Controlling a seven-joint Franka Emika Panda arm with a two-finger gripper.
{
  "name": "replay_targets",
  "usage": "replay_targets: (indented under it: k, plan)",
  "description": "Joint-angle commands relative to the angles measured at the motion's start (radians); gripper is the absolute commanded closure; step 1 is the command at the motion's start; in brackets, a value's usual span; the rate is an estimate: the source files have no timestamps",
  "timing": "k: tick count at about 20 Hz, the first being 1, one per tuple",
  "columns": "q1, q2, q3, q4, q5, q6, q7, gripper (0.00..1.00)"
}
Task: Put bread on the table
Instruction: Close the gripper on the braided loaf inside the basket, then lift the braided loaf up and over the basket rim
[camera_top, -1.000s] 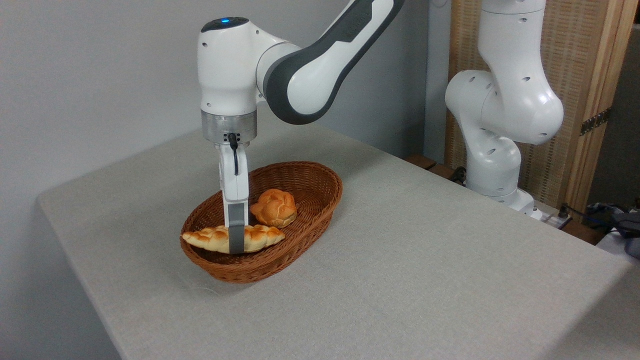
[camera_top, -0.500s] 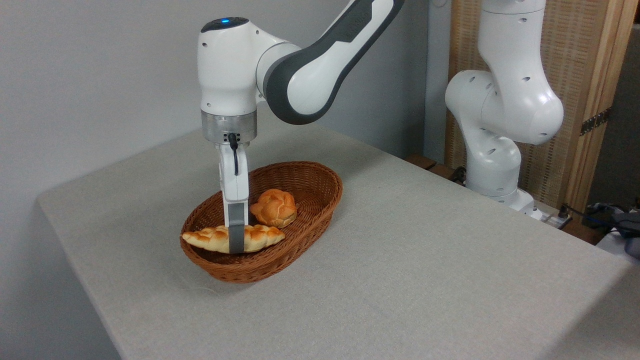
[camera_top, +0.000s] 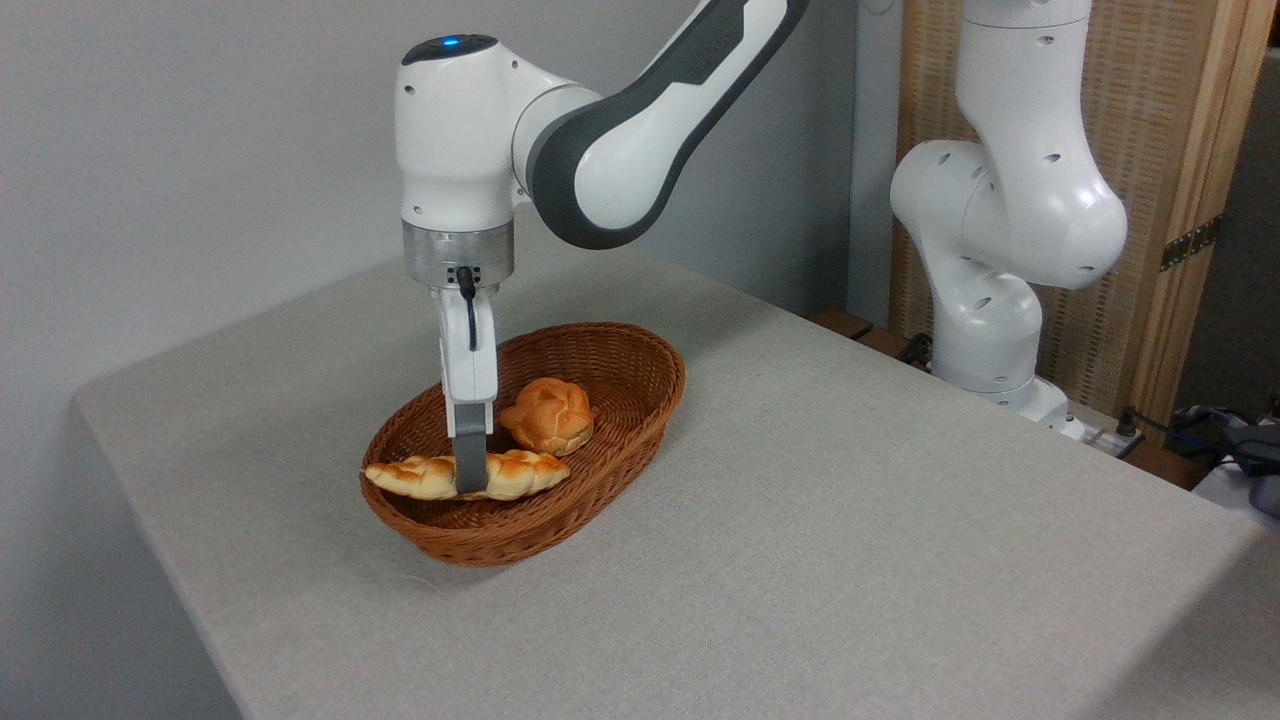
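Note:
The bread (camera_top: 522, 472), a long braided golden loaf, lies across the front of the brown wicker basket (camera_top: 655, 395), which stands on the grey-clothed table (camera_top: 820, 520). My gripper (camera_top: 470, 482) points straight down over the loaf's middle and I see it edge-on. Its near grey finger (camera_top: 470, 462) crosses the loaf's front side, while the far finger is hidden behind it. The jaws look shut. Both ends of the loaf stick out to either side of the finger, level with the basket's rim.
A small round knotted bun (camera_top: 548, 415) sits in the basket just behind and right of the loaf. The arm's white base (camera_top: 985, 340) stands at the table's far right edge. Open cloth stretches in front of and right of the basket.
The gripper has closed, still down at the loaf. The loaf has barely shifted, and the bun and basket have not moved.

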Motion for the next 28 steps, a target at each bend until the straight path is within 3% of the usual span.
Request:
replay_targets:
  k: [1, 4, 10, 13, 20, 28]
  plan:
    - [-0.001, -0.020, 0.003, -0.009, 0.003, 0.011, 0.004, 1.00]
    - [0.000, -0.053, 0.005, 0.003, -0.001, -0.048, 0.004, 1.00]
    - [0.009, -0.067, 0.022, 0.123, -0.004, -0.272, 0.007, 1.00]
    - [0.009, -0.069, 0.052, 0.163, -0.032, -0.332, 0.008, 1.00]
    - [0.012, -0.069, 0.150, 0.204, -0.043, -0.359, 0.019, 0.99]
    - [0.014, -0.058, 0.295, 0.203, -0.041, -0.351, 0.168, 0.92]
